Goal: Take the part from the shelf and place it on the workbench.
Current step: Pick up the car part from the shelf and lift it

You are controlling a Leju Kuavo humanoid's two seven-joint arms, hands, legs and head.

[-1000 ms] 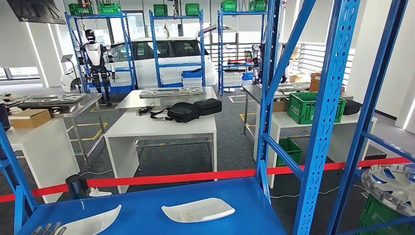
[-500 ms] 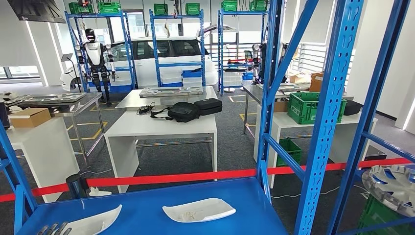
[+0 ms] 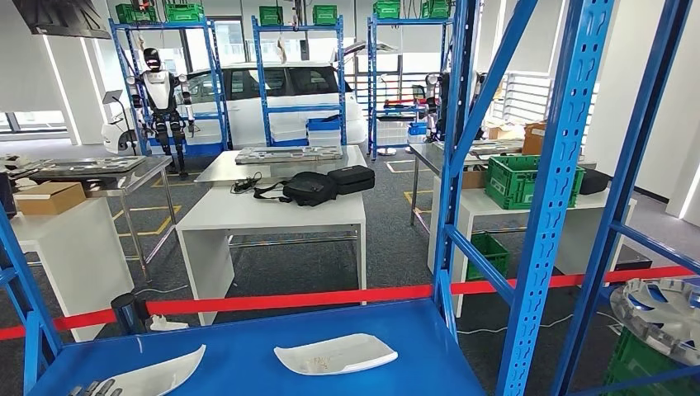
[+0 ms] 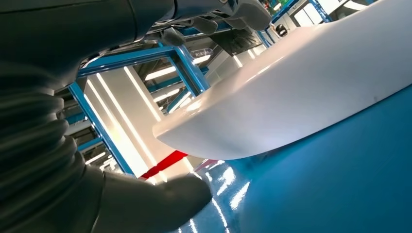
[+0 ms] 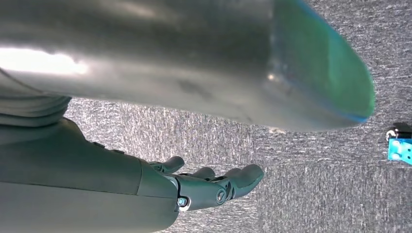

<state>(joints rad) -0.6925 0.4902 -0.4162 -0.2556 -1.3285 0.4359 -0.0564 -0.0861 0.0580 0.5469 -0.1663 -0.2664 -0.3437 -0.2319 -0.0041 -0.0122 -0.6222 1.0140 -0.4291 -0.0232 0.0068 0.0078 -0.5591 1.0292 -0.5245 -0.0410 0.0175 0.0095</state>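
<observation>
Left hand (image 3: 92, 387) at the frame's lower left apparently straddles a white curved plastic part (image 3: 157, 375) on the blue shelf (image 3: 248, 355), grip unclear; right hand (image 5: 214, 187) hangs loosely spread.

Two parts (image 3: 334, 354) on shelf (image 3: 248, 351)

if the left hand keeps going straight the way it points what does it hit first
Most likely the white curved plastic part lying on the blue shelf board: the left hand sits low beside its near edge, though the depth is unclear.
</observation>
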